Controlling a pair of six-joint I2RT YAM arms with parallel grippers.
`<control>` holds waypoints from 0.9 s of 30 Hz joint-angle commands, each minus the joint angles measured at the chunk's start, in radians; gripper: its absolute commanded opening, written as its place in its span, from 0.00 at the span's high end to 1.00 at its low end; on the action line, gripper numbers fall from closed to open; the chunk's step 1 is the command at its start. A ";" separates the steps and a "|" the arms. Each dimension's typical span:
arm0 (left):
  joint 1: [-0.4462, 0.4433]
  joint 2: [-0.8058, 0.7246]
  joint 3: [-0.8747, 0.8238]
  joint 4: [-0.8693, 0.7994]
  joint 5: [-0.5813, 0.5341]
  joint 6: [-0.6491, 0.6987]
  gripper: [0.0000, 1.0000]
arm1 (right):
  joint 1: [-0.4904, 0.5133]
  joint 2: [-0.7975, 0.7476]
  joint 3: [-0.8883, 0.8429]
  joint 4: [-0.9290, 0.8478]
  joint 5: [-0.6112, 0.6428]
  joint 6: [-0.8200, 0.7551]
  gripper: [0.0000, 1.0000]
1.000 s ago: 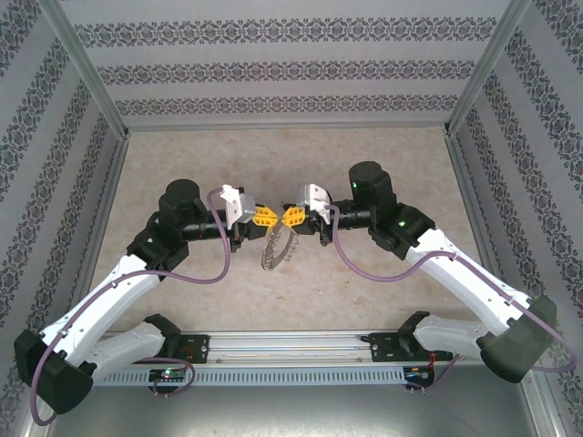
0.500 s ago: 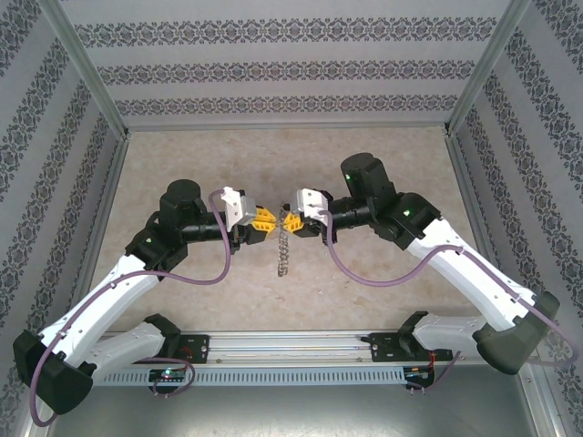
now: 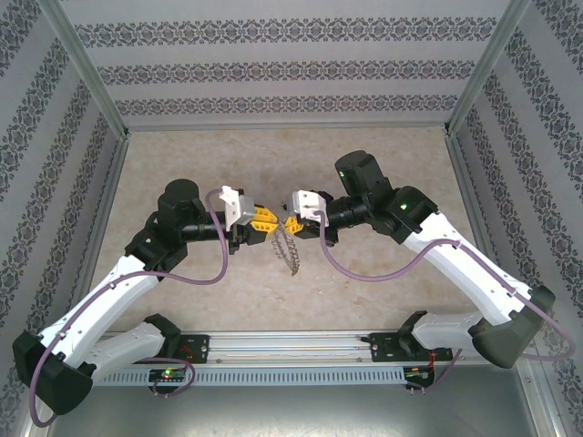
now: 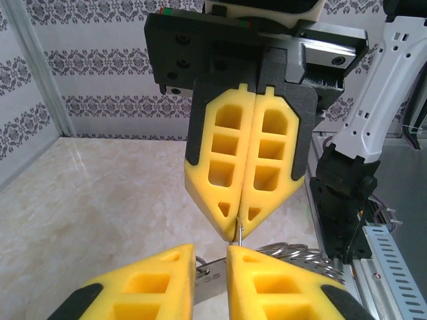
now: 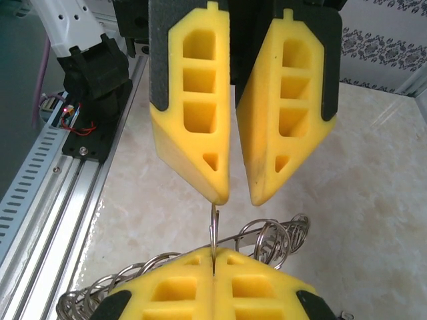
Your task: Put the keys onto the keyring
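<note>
Above the table [image 3: 383, 173] middle, right claw [image 3: 292, 221] grips the hanging keys [image 3: 288, 250]; left claw [image 3: 266, 218], facing it, stands slightly open.

Reaches inward with left arm [image 3: 109, 296] and right arm [image 3: 465, 269], elbows bowed outward, forearms pointed at each other. Holds left gripper [image 3: 264, 217] and right gripper [image 3: 291, 218] nose to nose above mid-table, tips almost touching. Parts the left jaws by a narrow gap, plain from the right wrist at left gripper [image 5: 238, 199] and from its own wrist too. Presses the right fingers [image 5: 173, 287] flat together with no gap, pinching a thin strip of keys [image 3: 288, 248] at the tips. Points the right gripper [image 4: 237, 223] at one finger of the left jaws.
</note>
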 commanded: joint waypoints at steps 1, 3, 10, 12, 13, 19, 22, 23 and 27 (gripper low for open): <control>0.000 -0.029 0.009 0.038 0.025 -0.016 0.75 | -0.001 0.010 0.053 -0.006 -0.023 0.016 1.00; 0.000 -0.031 0.009 0.038 0.020 -0.017 0.72 | -0.007 0.009 0.059 -0.008 -0.039 0.022 1.00; -0.001 -0.029 0.010 0.049 0.022 -0.018 0.66 | -0.010 0.006 0.074 -0.017 -0.058 0.032 1.00; -0.002 -0.024 0.012 0.050 0.023 -0.016 0.66 | -0.010 0.004 0.073 -0.012 -0.067 0.037 1.00; -0.001 -0.023 0.012 0.051 0.027 -0.018 0.66 | -0.008 0.003 0.070 -0.009 -0.071 0.039 1.00; -0.003 -0.004 0.011 0.092 0.045 -0.041 0.70 | -0.003 0.003 0.067 -0.001 -0.071 0.044 1.00; -0.004 0.001 0.016 0.092 0.054 -0.041 0.74 | -0.001 0.006 0.066 0.001 -0.068 0.044 1.00; -0.004 0.005 0.018 0.089 0.057 -0.038 0.74 | -0.001 0.005 0.066 0.005 -0.068 0.045 1.00; -0.008 0.021 0.027 0.073 0.078 -0.032 0.76 | 0.000 0.005 0.068 0.011 -0.072 0.047 1.00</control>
